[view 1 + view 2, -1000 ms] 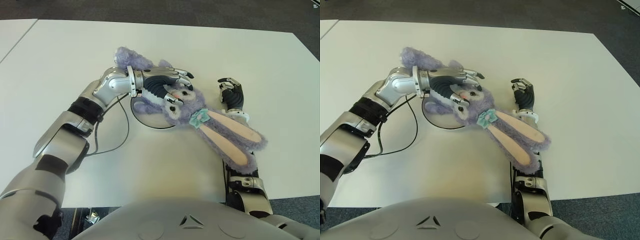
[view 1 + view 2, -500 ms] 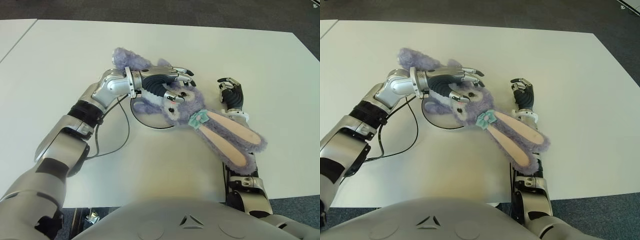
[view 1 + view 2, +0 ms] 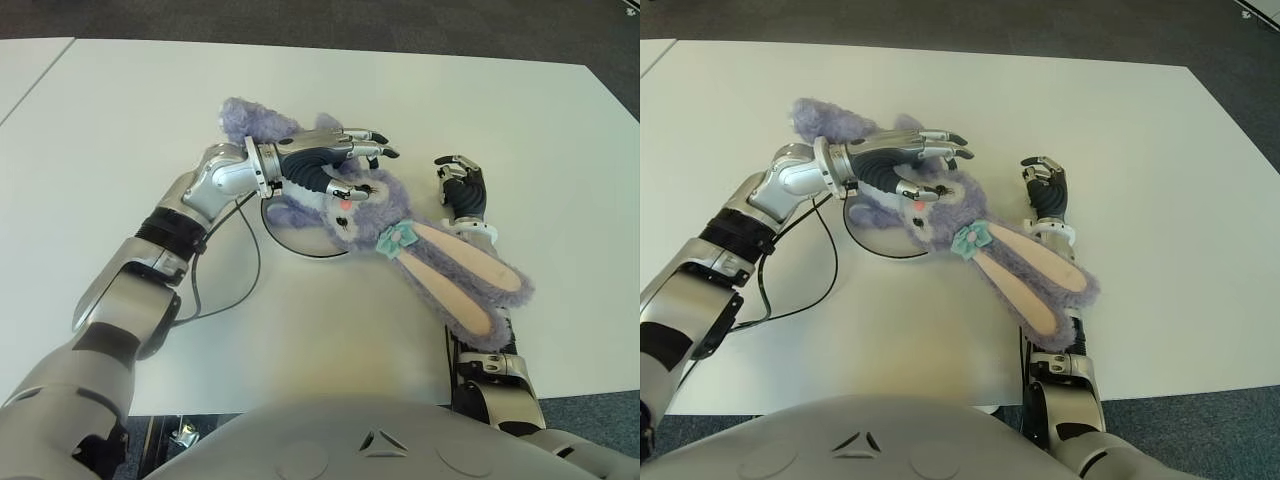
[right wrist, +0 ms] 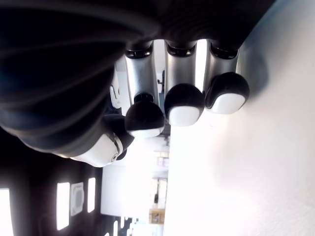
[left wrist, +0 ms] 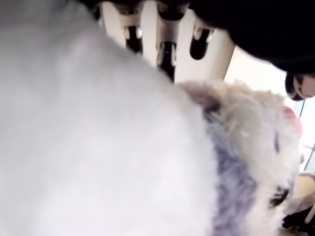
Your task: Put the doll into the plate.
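Observation:
The purple plush rabbit doll [image 3: 368, 205] lies across the round clear plate [image 3: 300, 251] at the table's middle. Its body and head are over the plate. Its long pink-lined ears [image 3: 470, 275] trail off to the right, over my right forearm. My left hand [image 3: 335, 168] hovers on top of the doll's body, fingers [image 5: 167, 39] stretched out straight and the thumb off the fur, so it is open. My right hand [image 3: 462, 190] shows just right of the doll's head, fingers [image 4: 182, 103] curled with nothing in them.
The white table [image 3: 130, 120] stretches wide to the left and far side. A black cable [image 3: 246, 268] loops from my left forearm over the table near the plate's left rim. A second table edge [image 3: 25, 70] shows far left.
My left hand's fingers still point straight out. The doll has settled slightly lower onto the plate. The right hand has not moved.

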Available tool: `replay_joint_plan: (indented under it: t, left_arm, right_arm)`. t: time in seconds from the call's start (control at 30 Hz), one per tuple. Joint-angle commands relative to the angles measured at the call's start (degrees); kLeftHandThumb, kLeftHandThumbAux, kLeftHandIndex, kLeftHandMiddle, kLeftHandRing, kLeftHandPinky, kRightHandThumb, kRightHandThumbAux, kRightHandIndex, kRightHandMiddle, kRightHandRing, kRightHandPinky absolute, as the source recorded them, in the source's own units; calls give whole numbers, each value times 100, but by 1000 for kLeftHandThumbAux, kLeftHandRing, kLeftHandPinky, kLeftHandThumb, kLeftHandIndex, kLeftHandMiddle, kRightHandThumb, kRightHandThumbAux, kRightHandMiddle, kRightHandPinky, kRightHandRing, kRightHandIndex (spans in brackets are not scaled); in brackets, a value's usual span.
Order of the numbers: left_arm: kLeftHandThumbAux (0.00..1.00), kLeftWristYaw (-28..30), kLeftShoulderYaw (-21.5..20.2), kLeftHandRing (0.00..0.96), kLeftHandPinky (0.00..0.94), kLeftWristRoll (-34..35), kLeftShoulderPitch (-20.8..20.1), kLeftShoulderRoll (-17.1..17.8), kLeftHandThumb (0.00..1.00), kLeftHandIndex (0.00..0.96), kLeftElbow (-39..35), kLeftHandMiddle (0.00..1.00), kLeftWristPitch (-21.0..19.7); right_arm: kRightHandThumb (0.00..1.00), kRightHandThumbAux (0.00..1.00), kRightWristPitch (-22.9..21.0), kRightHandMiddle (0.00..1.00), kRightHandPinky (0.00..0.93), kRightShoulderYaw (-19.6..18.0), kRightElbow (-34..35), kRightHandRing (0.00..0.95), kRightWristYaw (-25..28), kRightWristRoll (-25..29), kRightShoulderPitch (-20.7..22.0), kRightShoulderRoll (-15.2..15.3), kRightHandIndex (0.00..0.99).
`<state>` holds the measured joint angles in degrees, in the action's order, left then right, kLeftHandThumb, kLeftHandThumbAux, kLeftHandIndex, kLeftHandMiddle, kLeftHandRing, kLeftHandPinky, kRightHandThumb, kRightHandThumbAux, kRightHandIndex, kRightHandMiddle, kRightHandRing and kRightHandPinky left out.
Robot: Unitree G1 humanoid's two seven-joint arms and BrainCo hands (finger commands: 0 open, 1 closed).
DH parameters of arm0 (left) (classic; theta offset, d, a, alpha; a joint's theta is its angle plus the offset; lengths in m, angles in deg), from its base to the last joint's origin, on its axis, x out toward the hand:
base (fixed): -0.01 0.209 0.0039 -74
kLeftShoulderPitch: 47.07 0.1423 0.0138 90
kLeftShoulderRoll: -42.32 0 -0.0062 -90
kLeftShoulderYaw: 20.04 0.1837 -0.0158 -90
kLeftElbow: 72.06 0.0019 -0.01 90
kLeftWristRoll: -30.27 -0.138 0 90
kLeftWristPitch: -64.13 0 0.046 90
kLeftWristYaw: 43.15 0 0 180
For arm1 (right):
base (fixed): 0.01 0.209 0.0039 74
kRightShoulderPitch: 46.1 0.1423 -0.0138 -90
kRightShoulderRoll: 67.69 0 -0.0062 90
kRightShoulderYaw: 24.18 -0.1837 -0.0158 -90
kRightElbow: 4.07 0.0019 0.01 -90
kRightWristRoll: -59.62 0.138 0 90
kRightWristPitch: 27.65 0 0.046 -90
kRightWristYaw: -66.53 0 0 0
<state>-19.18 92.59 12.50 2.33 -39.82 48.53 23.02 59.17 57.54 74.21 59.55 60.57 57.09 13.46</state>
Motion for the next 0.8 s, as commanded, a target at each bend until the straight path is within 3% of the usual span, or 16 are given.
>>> replay_joint_plan:
  t: [0.03,0.33,0.6,0.8]
  left_arm:
    - [144,-208,-56,0,0,-263,212,-22,340,0,53,0,49]
    - [130,-787,-246,0,0,-454,220,-63,351,0,119,0,374]
    - [109,-1087,-507,0,0,-435,435,-121,372,0,-285,0,296]
    - [100,-1923,-743,0,0,-1115,543,-185,349,0,-451,0,403]
  right_arm:
    - [722,712,-292,889,907,15,-281,899,10,-34,-319,-64,440]
    - [719,713,-270,888,903,63,-358,904,45,-78,-293,-10,440]
    - [718,713,-356,884,904,87,-327,902,50,-108,-290,17,440]
    - [718,713,-343,883,903,89,-357,902,62,-110,-271,26,440]
